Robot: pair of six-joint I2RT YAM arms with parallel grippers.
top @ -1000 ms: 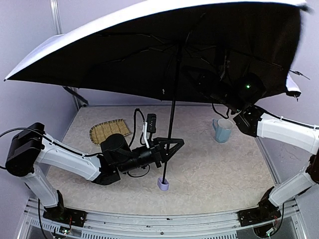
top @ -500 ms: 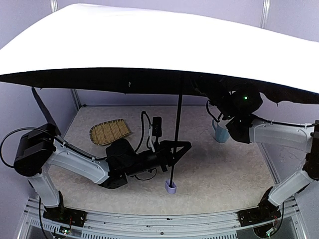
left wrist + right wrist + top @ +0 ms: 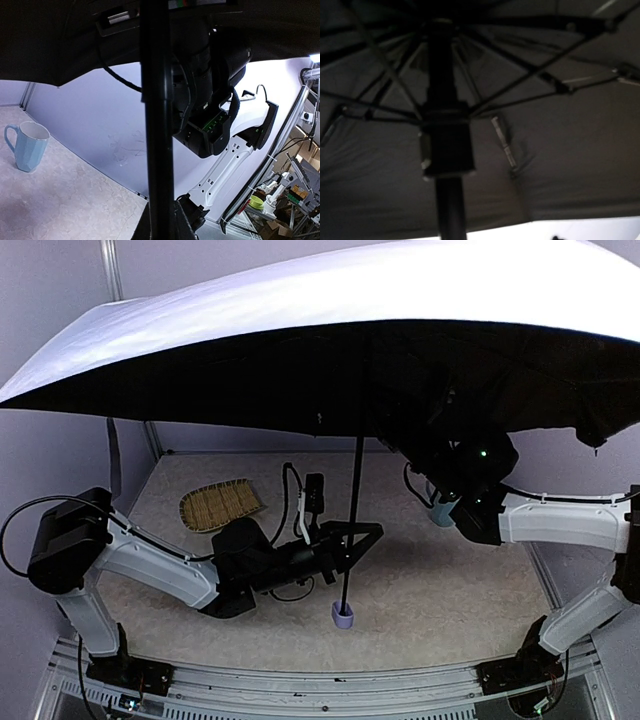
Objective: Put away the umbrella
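Observation:
The umbrella (image 3: 300, 330) is open, and its lavender canopy with black lining spans the whole scene. Its thin black shaft (image 3: 353, 510) stands nearly upright, with the lavender knob (image 3: 343, 616) just above the table. My left gripper (image 3: 351, 540) is shut on the lower shaft; in the left wrist view the shaft (image 3: 157, 125) runs up between the closed fingers (image 3: 142, 227). My right arm (image 3: 480, 490) reaches up under the canopy near the shaft's top. The right wrist view shows only the runner (image 3: 445, 145), ribs and the shaft (image 3: 451, 210). The right fingers are hidden in the dark.
A pale blue mug (image 3: 443, 510) stands at the back right, partly behind my right arm; it also shows in the left wrist view (image 3: 27, 147). A woven bamboo tray (image 3: 220, 505) lies at the back left. A black device with a cable (image 3: 315, 492) is mounted on my left wrist.
The canopy has tilted, so more black underside shows than half a second ago. My right arm has sunk lower and shifted left. The left gripper holds its place on the shaft.

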